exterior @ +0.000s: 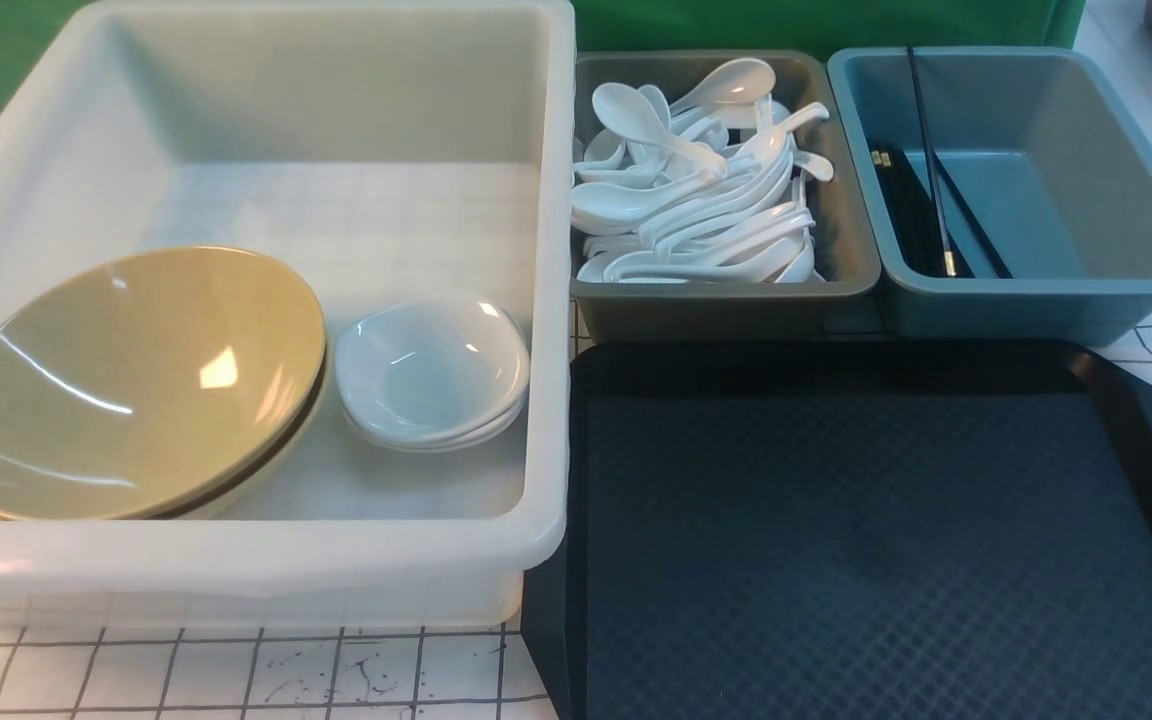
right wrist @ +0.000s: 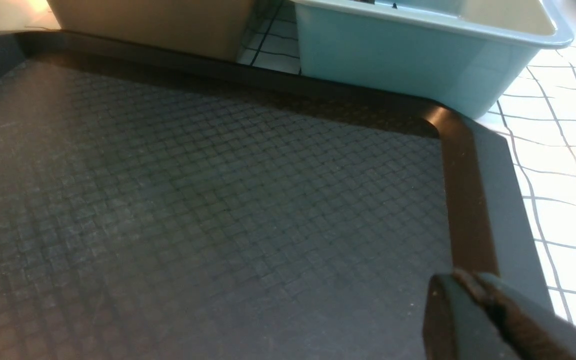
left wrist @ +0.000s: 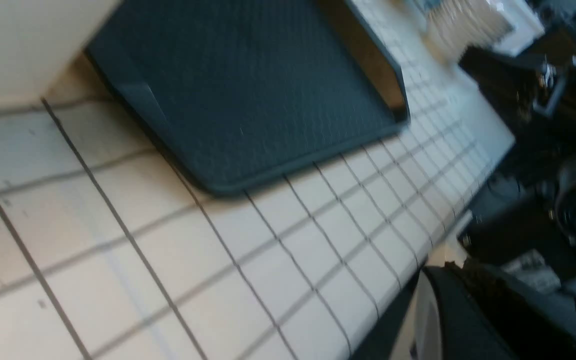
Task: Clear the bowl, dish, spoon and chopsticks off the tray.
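Black tray lies bare on the table.
Both hands are closed and hold nothing; the right hand hovers above the tray's rim. The bowl sits in the white tub, chopsticks in the blue bin.

The black diamond-textured tray lies flat at 4 o'clock. The olive-yellow bowl leans tilted at 9 o'clock, with a stack of white dishes touching it. White spoons are heaped at 1 o'clock; black chopsticks lie at 2 o'clock.
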